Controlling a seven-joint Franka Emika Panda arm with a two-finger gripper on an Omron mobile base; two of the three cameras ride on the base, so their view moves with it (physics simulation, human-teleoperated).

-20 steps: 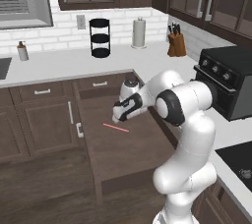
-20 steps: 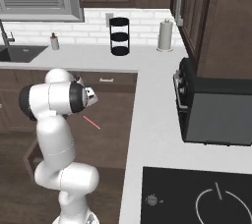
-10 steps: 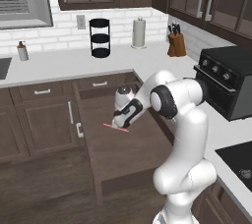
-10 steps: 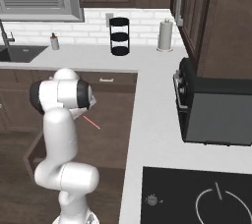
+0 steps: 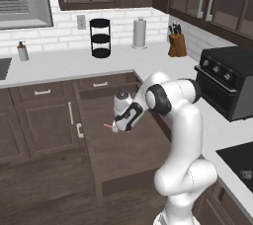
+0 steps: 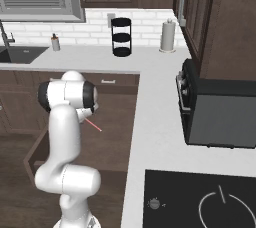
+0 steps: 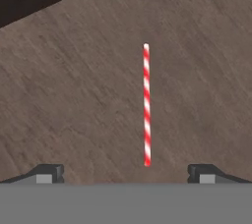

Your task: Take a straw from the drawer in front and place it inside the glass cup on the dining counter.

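Note:
The drawer [image 5: 129,156] stands pulled out below the wall counter, its dark-brown floor bare except for the straw [image 5: 108,126], a thin red-and-white striped stick lying flat. My gripper [image 5: 116,129] hangs low over the straw and points down into the drawer. In the hand view the straw [image 7: 146,105] runs lengthwise over the drawer floor [image 7: 74,95], and my gripper [image 7: 125,175] is open, its fingertips [image 7: 49,174] spread wide to either side of the straw's near end. From the right, the straw [image 6: 94,125] sticks out beside my arm. The glass cup and the dining counter are out of view.
On the white wall counter [image 5: 59,63] stand a black tiered rack [image 5: 100,38], a paper towel roll [image 5: 140,33], a knife block [image 5: 175,42] and a small bottle [image 5: 21,51]. A black oven [image 5: 232,86] sits at the right, a cooktop [image 6: 200,202] nearer.
My arm has bent down and the gripper has dropped lower and slightly left, from above the drawer to just over the straw. The straw has not moved.

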